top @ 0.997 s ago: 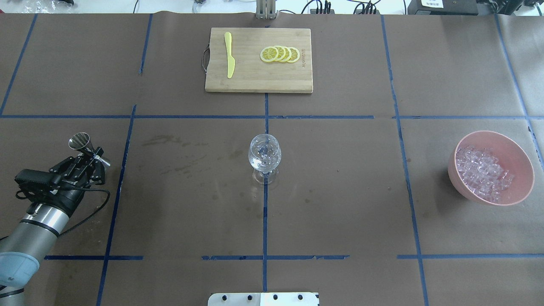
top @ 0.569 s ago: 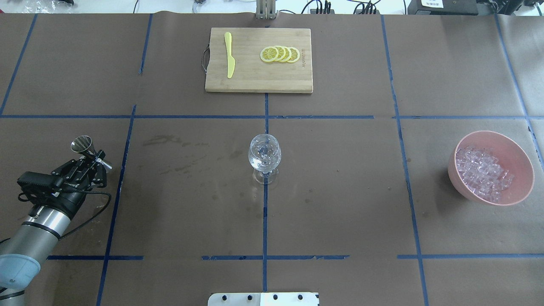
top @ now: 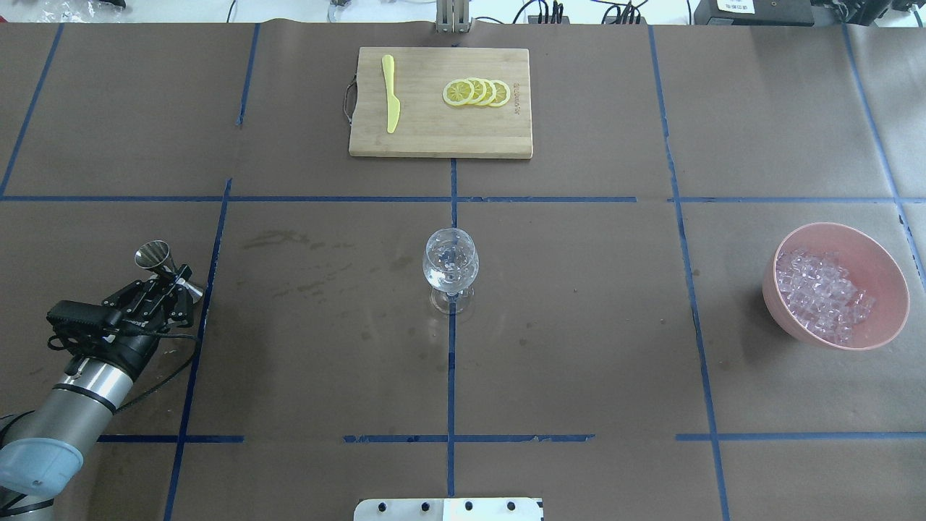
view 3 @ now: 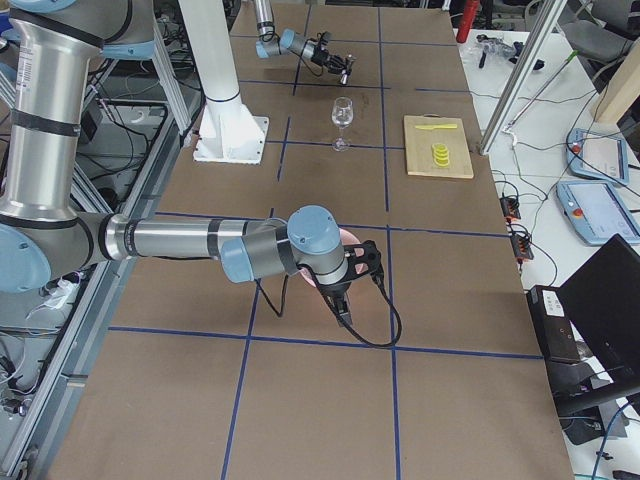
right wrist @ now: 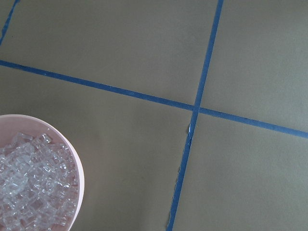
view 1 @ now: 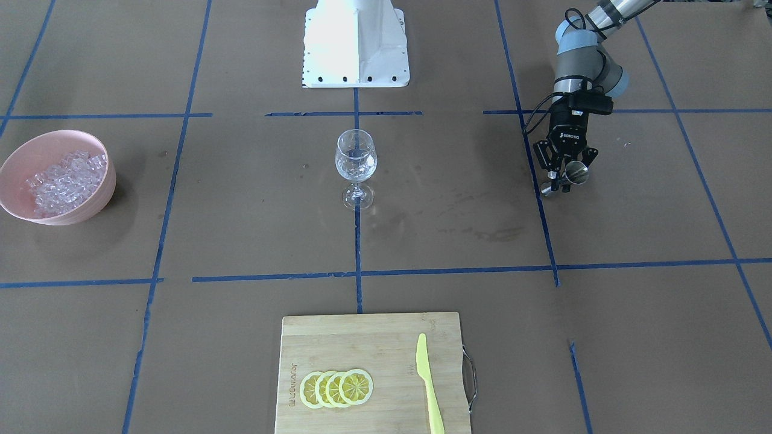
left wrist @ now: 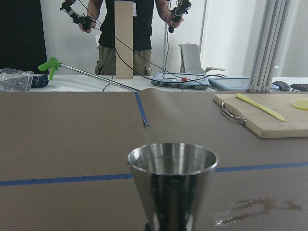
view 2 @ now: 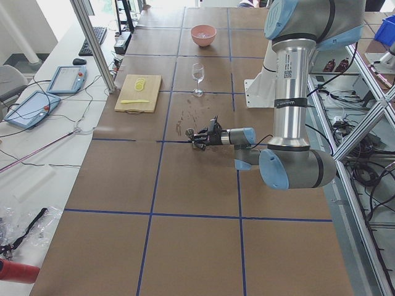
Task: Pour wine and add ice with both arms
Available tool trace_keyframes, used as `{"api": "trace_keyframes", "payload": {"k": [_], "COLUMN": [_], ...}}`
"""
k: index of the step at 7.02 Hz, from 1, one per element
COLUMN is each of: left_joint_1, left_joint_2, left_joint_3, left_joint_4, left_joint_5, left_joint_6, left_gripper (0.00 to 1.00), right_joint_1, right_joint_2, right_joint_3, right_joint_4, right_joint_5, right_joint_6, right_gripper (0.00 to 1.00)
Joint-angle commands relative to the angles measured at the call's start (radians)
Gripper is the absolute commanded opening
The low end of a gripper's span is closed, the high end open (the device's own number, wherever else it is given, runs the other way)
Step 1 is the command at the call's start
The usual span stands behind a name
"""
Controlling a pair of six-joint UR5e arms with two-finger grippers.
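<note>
The left pincer (top: 172, 278) is clamped on the steel jigger (top: 153, 255), whose long axis is tilted, mouth up. The ice (top: 821, 293) lies heaped in the pink bowl (top: 872, 253) at the desk's (top: 579, 362) right. The right pincer is empty, but I cannot tell whether it is open or closed.

From my seat, the table (top: 579, 347) is covered in brown paper and divided into squares by blue tape lines (top: 451, 376). In the exterior left view a white bench (view 2: 43, 172) runs down the left of the frame, carrying tablet-like pendants (view 2: 66, 79) and loose cables. A slanted aluminium post (view 2: 92, 43) rises at upper left. In the left wrist view I see a white wall (left wrist: 226, 38) across the top, with a grey office chair (left wrist: 191, 52) before it and aluminium uprights (left wrist: 269, 43) at upper right. The light is bright and even, and the shadows are soft.
</note>
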Motion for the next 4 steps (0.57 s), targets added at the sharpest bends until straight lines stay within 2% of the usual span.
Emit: {"api": "trace_keyframes", "payload": {"k": [1,2,3,4], "left_joint_1": [0.005,0.005,0.005,0.005], "left_joint_2": [-0.006,-0.006,-0.006,-0.006], "left_joint_3": [0.010,0.017,0.016,0.016], "left_joint_4": [0.001,-0.001,-0.001,-0.001], "left_joint_5": [0.002,0.002,0.002,0.002], "left_joint_6": [-0.002,-0.002,-0.002,-0.002], "left_gripper": [0.27,0.42,0.67,0.82], "right_joint_1": [-0.001,-0.001,0.001,0.001], "right_joint_2": [0.000,0.002,0.000,0.000], "right_joint_3": [0.000,0.000,0.000,0.000], "right_joint_4": [0.000,0.000,-0.002,-0.002], "right_joint_5": [0.000,0.000,0.000,0.000], "right_joint_6": [0.000,0.000,0.000,0.000], "right_gripper": [1.00,1.00,1.00,1.00]}}
